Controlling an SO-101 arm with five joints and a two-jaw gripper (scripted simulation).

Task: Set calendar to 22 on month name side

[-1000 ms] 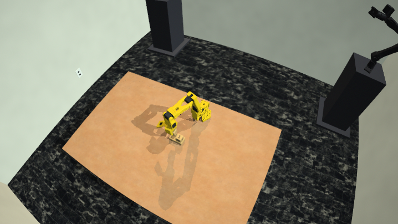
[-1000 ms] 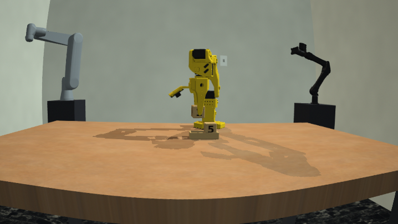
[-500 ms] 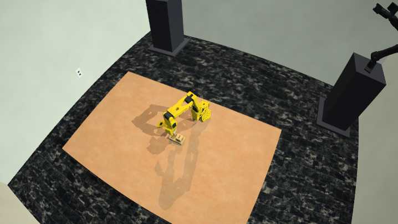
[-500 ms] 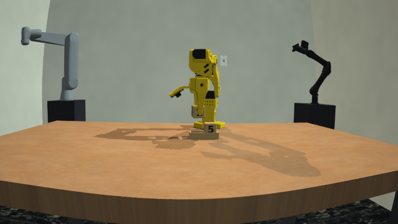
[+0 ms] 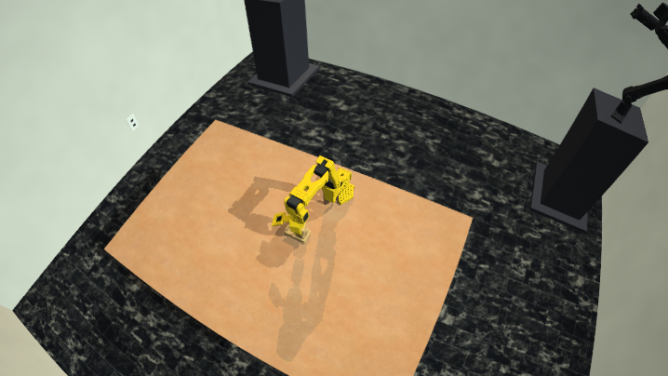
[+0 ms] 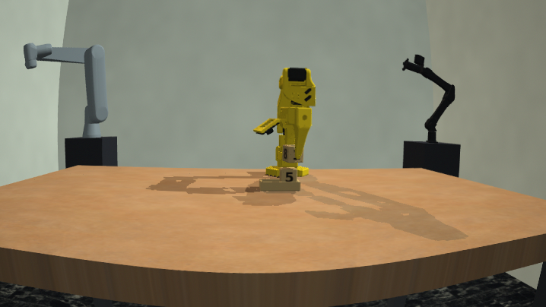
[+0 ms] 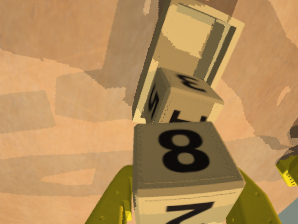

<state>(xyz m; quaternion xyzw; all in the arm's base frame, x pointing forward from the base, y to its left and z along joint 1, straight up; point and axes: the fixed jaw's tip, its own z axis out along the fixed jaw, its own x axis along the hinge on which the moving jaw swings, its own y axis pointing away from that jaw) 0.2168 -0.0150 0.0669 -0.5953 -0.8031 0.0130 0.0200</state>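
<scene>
My gripper (image 7: 182,209) is shut on a tan calendar cube (image 7: 185,172) and holds it in the air above the tray. In the wrist view this cube shows an 8 on one face and a 2 on the face toward the camera. In the exterior view the held cube (image 6: 289,153) shows an 8 and hangs just above the second cube (image 6: 288,175). The second cube stands in the right part of the tan tray (image 6: 279,185) and shows a 5. The tray lies flat on the table, with its left part empty. In the wrist view the tray (image 7: 189,46) and the second cube (image 7: 181,96) lie beyond the held one.
The yellow arm's base (image 5: 342,189) stands right behind the tray (image 5: 297,238). A grey arm on a black pedestal (image 6: 90,150) and a black arm on a pedestal (image 6: 431,156) stand off the table behind.
</scene>
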